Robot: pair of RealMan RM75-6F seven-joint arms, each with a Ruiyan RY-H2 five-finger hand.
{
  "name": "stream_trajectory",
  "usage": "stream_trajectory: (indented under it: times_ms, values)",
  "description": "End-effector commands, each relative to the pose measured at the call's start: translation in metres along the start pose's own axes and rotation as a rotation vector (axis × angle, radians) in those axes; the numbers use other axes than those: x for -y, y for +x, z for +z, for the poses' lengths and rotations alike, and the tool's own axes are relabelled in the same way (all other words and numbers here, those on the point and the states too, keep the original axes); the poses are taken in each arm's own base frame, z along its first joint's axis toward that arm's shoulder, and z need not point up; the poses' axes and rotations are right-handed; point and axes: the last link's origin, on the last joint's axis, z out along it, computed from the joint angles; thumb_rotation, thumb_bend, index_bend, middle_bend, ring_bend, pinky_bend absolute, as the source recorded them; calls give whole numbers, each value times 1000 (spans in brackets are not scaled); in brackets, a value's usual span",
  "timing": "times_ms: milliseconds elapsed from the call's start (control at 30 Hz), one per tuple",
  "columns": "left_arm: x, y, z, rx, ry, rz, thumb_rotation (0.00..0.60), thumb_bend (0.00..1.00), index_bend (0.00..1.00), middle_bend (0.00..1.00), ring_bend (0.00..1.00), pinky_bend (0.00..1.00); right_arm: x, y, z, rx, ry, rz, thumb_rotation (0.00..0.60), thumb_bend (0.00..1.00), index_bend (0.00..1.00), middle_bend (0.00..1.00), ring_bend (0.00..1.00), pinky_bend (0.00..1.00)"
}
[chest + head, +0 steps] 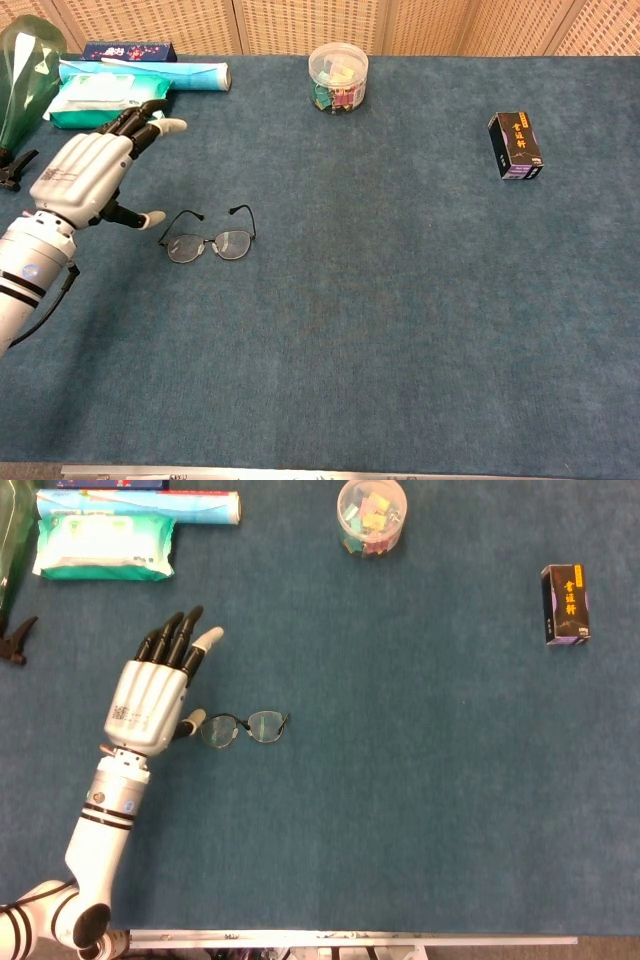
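Observation:
A pair of thin-framed glasses (243,727) (210,240) lies on the blue table cloth, lenses toward me, arms folded out behind. My left hand (152,694) (88,178) hovers just left of them, palm down, fingers spread and stretched forward, holding nothing. Its thumb tip is close to the left lens; whether it touches is unclear. My right hand appears in neither view.
At the back left lie a pack of wipes (103,546), a rolled tube (140,507) and a green bottle (22,78). A clear tub of clips (371,515) stands at the back middle. A small black box (565,604) rests at the far right.

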Motion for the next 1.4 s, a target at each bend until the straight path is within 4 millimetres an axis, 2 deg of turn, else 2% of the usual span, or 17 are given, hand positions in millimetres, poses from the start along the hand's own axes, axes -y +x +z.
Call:
stream_trajectory:
  times_ms: [33, 500, 1400]
  values:
    - [-2, -2, 1, 4, -3, -8, 600, 149, 138, 0, 2, 136, 0, 1, 0, -2, -2, 1, 600, 175, 507, 470, 356, 600]
    - [-10, -7, 5, 1, -13, -39, 600, 149, 138, 0, 2, 136, -1, 2, 0, -8, -1, 10, 600, 175, 507, 470, 356, 600]
    - [-5, -34, 7, 48, 12, -72, 600, 149, 138, 0, 2, 136, -2, 7, -1, -20, -3, 27, 600, 175, 507, 470, 356, 600]
